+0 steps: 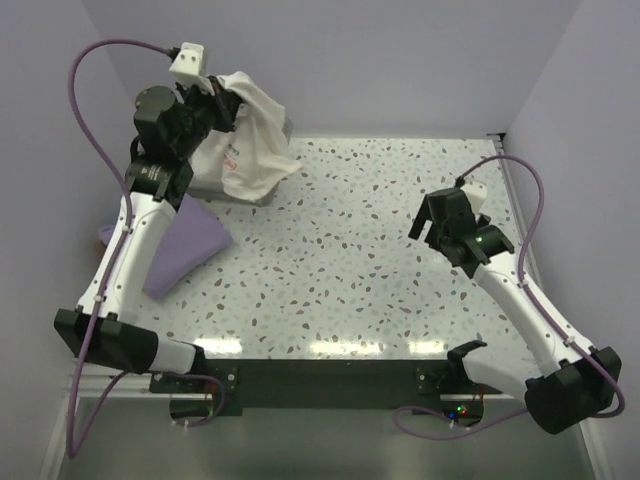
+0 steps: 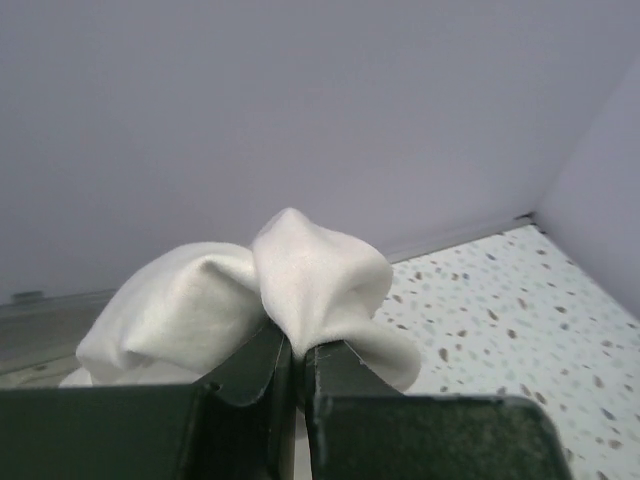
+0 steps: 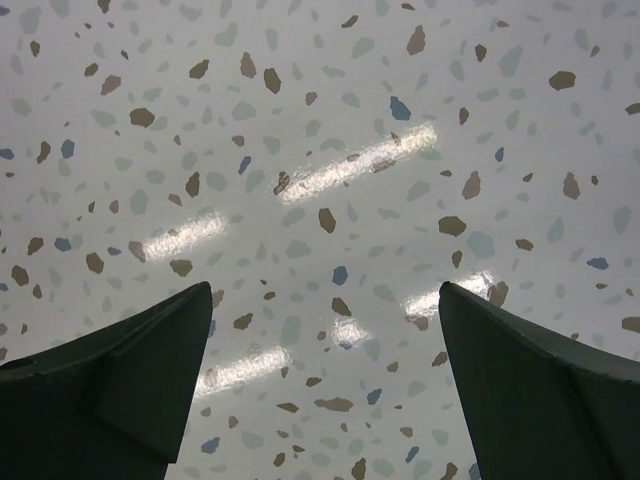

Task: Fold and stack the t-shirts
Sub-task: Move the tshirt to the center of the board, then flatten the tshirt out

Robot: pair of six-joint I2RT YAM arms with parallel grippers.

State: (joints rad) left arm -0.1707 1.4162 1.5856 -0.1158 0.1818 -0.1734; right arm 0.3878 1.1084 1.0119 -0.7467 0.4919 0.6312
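The cream-white t-shirt hangs bunched at the back left, with a bit of red print showing. My left gripper is shut on a fold of it and holds it raised. In the left wrist view the jaws pinch the white cloth, which bulges above them. The lavender-purple t-shirt lies folded on the table at the left, partly under my left arm. My right gripper hovers over the table at the right, open and empty.
A clear plastic bin stands at the back left, mostly covered by the hanging white shirt. The speckled tabletop is enclosed by grey walls at the back and on both sides.
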